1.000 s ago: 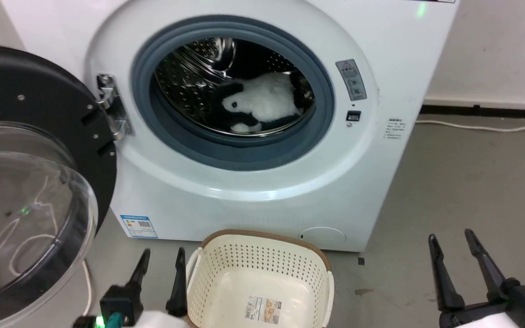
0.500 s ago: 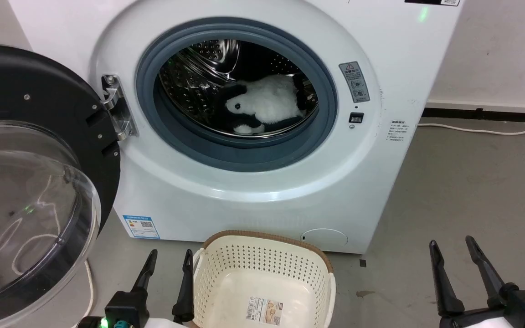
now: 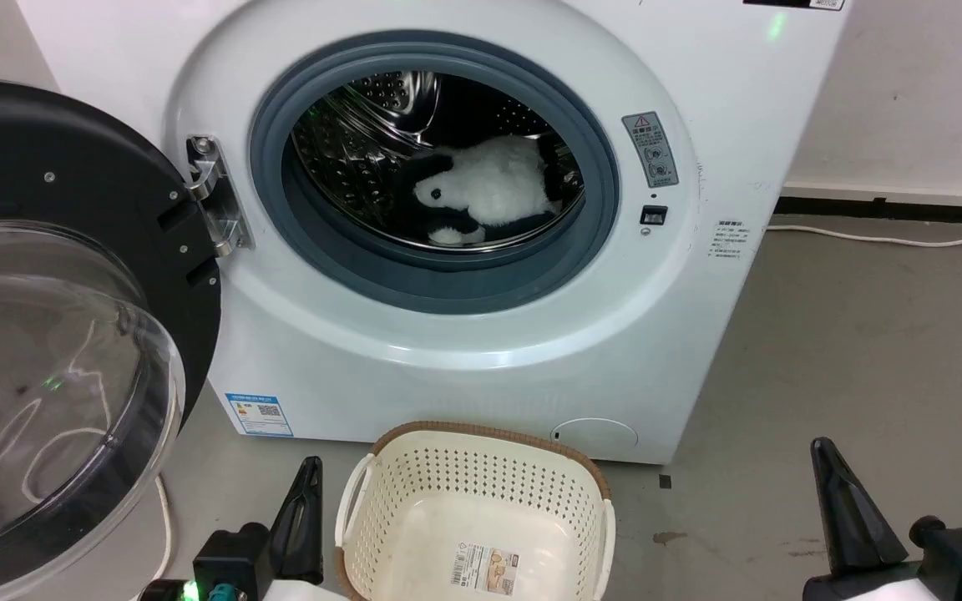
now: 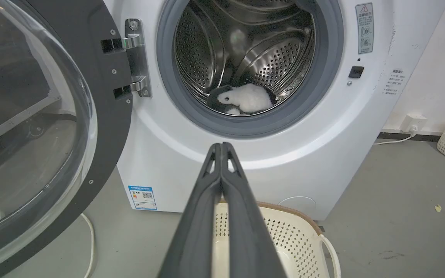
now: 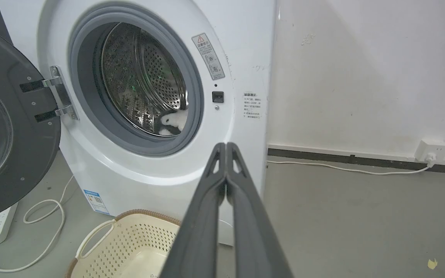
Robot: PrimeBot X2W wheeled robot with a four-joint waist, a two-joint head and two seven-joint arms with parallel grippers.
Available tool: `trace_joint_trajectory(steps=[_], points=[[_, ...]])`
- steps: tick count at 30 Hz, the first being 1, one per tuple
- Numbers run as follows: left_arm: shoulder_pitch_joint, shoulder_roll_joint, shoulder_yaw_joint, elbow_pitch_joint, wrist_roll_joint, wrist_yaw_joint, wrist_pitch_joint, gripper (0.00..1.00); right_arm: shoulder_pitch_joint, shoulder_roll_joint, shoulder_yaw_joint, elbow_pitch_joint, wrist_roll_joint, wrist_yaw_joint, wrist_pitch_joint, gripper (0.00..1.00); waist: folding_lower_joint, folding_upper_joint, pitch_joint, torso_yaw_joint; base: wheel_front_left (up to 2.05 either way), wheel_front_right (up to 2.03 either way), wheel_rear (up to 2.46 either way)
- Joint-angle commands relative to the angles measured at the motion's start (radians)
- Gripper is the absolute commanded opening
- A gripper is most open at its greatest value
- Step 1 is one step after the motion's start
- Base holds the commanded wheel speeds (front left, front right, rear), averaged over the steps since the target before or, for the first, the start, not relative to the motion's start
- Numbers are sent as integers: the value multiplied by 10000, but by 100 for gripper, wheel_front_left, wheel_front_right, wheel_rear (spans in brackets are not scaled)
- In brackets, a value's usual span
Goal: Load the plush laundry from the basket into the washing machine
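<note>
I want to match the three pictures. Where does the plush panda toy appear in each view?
Head view: the plush laundry lies on the drum floor, in the upper middle of the picture.
Left wrist view: it lies low in the drum, upper middle, slightly right of centre.
Right wrist view: a small white part shows at the drum's lower right edge, left of centre.
Shared landmark: the steel door hinge, left of the opening in every view.

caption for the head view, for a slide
Plush panda inside the washing machine, door open, basket empty, left gripper and right gripper shut.
</note>
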Motion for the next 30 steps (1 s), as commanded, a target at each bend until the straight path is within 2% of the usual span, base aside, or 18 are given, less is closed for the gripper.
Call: trace_joint_trajectory(steps=[1, 30], points=[[-33, -1, 57, -94, 95, 2, 70, 0, -75, 3, 25, -12, -73, -1, 46, 0, 0, 0, 2, -5, 0, 0, 0], [-135, -9, 334, -468, 500, 10, 703, 0, -318, 12, 173, -50, -309, -3, 682, 0, 0, 0, 37, -101, 0, 0, 0]])
